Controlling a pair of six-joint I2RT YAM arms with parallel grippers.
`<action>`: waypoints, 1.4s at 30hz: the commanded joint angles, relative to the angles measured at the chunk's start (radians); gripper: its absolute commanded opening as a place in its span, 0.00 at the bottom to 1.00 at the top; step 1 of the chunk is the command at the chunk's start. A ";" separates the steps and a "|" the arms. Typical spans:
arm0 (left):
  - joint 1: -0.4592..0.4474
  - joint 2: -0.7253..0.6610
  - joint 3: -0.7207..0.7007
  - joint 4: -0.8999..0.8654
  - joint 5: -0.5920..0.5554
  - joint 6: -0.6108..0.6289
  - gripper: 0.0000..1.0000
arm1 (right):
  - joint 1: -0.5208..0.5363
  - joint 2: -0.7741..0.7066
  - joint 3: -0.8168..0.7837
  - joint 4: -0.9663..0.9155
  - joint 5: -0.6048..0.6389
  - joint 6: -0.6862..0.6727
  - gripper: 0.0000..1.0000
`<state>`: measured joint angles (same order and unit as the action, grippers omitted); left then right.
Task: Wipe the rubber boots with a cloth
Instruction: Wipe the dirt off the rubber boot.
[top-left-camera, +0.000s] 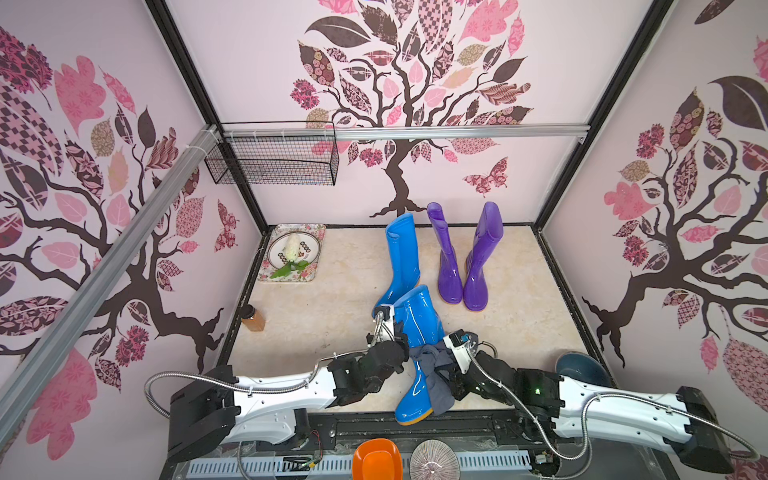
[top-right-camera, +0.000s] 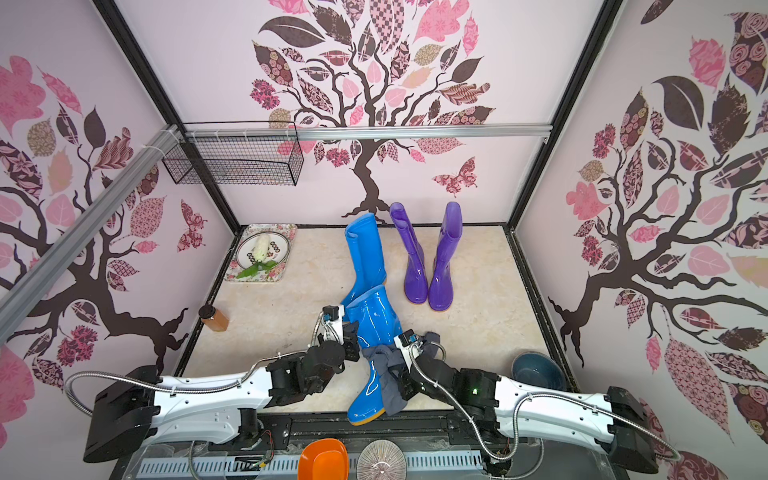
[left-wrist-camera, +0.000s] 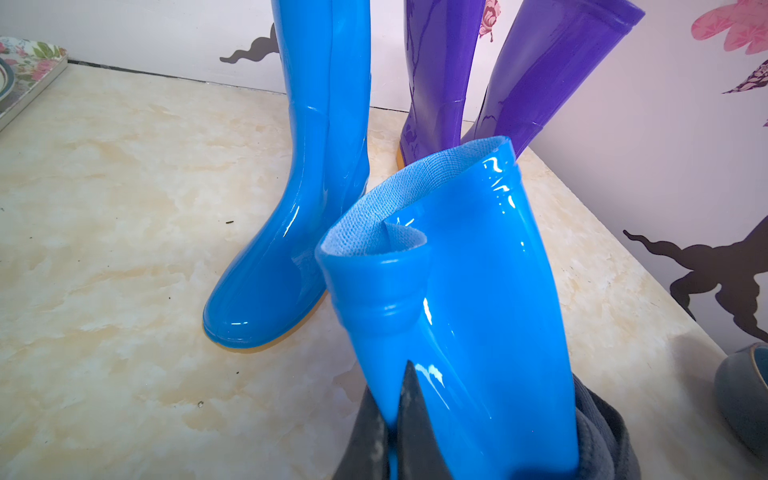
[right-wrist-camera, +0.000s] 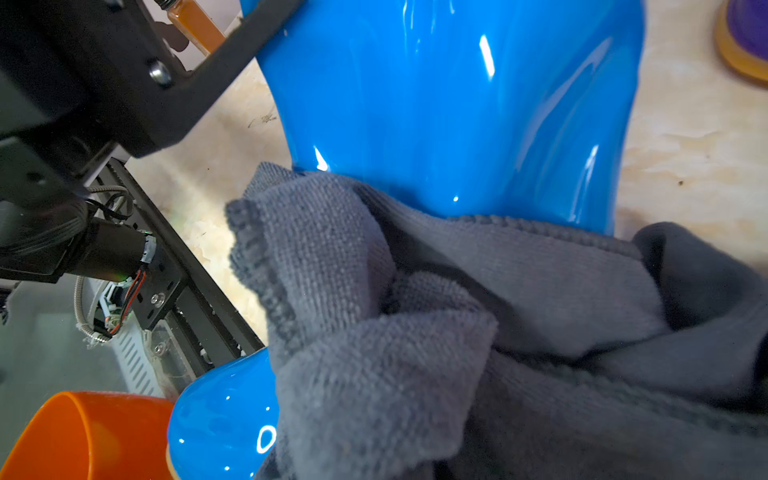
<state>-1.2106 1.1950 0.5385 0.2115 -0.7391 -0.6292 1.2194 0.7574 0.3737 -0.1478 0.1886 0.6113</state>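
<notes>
A glossy blue rubber boot (top-left-camera: 420, 316) (top-right-camera: 372, 316) leans toward the front edge, its orange-yellow sole at the table's rim. My left gripper (top-left-camera: 400, 336) (left-wrist-camera: 390, 415) is shut on the wall of its shaft (left-wrist-camera: 478, 291). The dark grey cloth (top-left-camera: 436, 376) (top-right-camera: 388, 374) (right-wrist-camera: 457, 332) drapes over the boot's ankle. My right gripper (top-left-camera: 442, 365) is shut on the cloth, its fingers buried in the folds. The second blue boot (top-left-camera: 401, 257) (left-wrist-camera: 316, 166) stands upright behind. Two purple boots (top-left-camera: 446, 249) (top-left-camera: 482, 257) stand by the back wall.
A floral tray (top-left-camera: 309, 232) with a plate and a flower sits at the back left. An amber jar (top-left-camera: 252, 319) stands by the left wall, a dark blue bowl (top-left-camera: 582, 368) at the front right. A wire basket (top-left-camera: 274, 160) hangs above. An orange bowl (top-left-camera: 376, 459) sits below the front edge.
</notes>
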 joint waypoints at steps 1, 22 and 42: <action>-0.003 0.008 -0.014 0.054 0.007 -0.004 0.00 | -0.005 0.035 -0.001 0.081 -0.096 0.039 0.00; 0.005 -0.049 -0.032 0.014 -0.008 -0.047 0.00 | -0.020 0.049 0.015 0.017 -0.113 0.038 0.00; 0.008 -0.038 -0.009 0.011 -0.007 -0.049 0.00 | -0.068 0.121 0.018 -0.063 -0.038 0.119 0.00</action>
<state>-1.2068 1.1664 0.5236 0.2020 -0.7322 -0.6651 1.2591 0.9520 0.4229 -0.0311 0.0196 0.6598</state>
